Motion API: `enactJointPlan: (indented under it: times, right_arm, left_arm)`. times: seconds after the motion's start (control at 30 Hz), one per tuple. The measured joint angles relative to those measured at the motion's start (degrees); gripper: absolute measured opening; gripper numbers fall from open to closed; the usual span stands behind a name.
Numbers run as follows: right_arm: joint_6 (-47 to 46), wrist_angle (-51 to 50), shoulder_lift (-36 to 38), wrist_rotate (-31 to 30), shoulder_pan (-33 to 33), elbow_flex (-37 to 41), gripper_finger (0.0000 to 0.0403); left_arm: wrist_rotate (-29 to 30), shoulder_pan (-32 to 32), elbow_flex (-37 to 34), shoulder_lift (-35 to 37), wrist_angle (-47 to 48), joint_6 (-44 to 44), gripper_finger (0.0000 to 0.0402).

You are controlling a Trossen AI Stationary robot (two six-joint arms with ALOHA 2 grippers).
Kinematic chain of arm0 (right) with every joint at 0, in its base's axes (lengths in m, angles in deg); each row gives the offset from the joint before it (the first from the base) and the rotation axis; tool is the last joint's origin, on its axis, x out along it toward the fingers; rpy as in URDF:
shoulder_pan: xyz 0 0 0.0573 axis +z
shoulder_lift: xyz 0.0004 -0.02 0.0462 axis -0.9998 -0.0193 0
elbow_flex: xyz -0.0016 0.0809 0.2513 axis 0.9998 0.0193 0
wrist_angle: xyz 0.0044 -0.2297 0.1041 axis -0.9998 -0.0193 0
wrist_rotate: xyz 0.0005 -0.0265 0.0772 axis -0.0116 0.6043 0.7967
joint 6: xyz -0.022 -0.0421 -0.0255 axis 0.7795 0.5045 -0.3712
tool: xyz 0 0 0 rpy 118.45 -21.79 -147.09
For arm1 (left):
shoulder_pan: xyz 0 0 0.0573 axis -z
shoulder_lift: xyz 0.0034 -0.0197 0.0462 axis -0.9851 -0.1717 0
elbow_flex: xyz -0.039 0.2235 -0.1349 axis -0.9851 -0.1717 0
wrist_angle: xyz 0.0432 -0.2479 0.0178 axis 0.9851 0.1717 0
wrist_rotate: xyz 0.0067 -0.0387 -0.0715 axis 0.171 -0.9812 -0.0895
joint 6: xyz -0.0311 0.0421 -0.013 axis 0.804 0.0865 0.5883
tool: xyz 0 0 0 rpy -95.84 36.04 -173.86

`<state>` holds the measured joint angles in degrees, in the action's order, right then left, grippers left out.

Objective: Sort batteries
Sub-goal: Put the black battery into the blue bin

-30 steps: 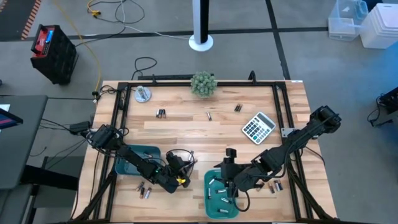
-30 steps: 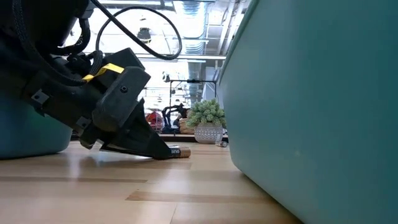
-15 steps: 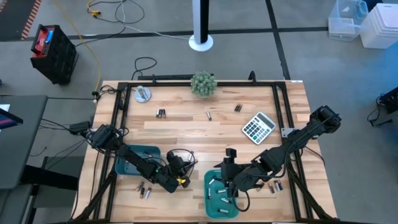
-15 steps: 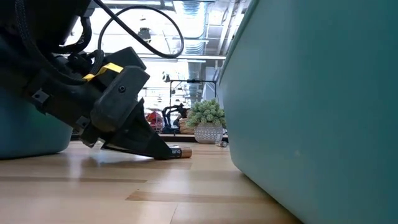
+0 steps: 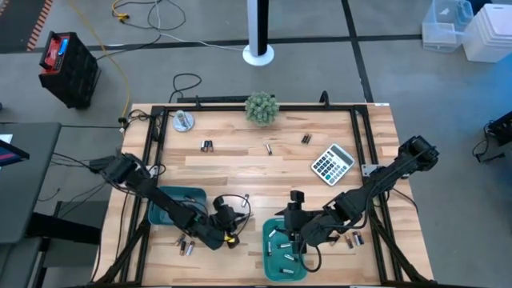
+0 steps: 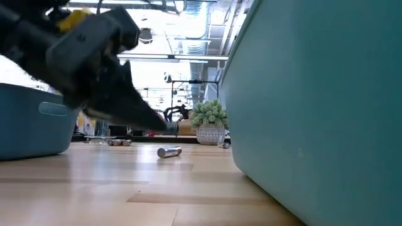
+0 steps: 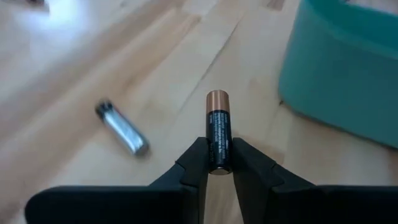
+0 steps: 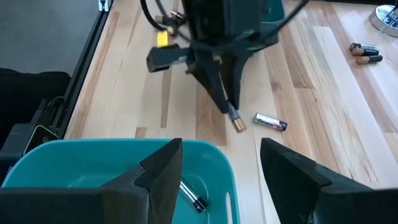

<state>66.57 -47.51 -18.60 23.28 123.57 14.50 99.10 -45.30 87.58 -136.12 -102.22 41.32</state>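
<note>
Gripping a dark copper-ended battery (image 7: pixel 217 134) between the fingertips of the left gripper (image 7: pixel 217 163), copper end pointing away from the wrist, cell lifted clear of the wooden table (image 5: pixel 240 164). Left gripper (image 5: pixel 237 221) placed between the two teal trays, near the table's front half, fingers clenched on that cell. Same held battery (image 8: pixel 236 121) seen past the right gripper (image 8: pixel 219 163), just beside a silvery battery (image 8: pixel 271 122) lying flat on the wood. Silvery battery (image 7: pixel 122 127) also visible under the left gripper, apart from the held one; shows again at table height (image 6: pixel 169 151), resting on the boards.

Hovering over the right teal tray (image 5: pixel 270 254): right gripper (image 5: pixel 293 237), fingers spread wide, nothing between them. Silvery cell in tray (image 8: pixel 192 196) lying on the tray floor below it. Several more pale cells scattered in that tray in the overhead picture.

Left teal tray (image 5: pixel 174 196) just behind the left arm. Loose batteries elsewhere: three by front-left edge (image 5: pixel 186 244), group to the right of the right tray (image 5: pixel 353 238), pair near the back left (image 5: pixel 207 146), single mid-back (image 5: pixel 270 148), dark one farther right (image 5: pixel 306 139). Grey calculator (image 5: pixel 332 163) on the right side, small potted plant (image 5: pixel 262 107) at the back edge.
</note>
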Motion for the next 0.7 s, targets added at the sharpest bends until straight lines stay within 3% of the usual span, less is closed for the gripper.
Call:
enactJointPlan:
  times: [0.27,0.43,0.57,0.7]
  right_arm:
    - [0.02,-0.02,0.00,0.00,0.00,0.00,0.0232]
    - [0.86,-0.08,0.00,0.02,0.00,0.00,0.0232]
    - [2.82,-0.15,0.00,0.02,-0.32,0.00,0.0232]
    - [4.72,-0.17,0.00,0.20,-1.42,0.00,0.0232]
  left_arm:
    - [1.37,0.73,0.02,9.24,1.23,-10.69,0.0051]
    - [1.56,2.59,0.09,19.33,10.92,-11.09,0.0051]
    - [1.24,4.45,0.14,27.31,24.65,-4.23,0.0051]
    - [-1.43,6.53,1.99,32.87,47.00,11.68,0.0051]
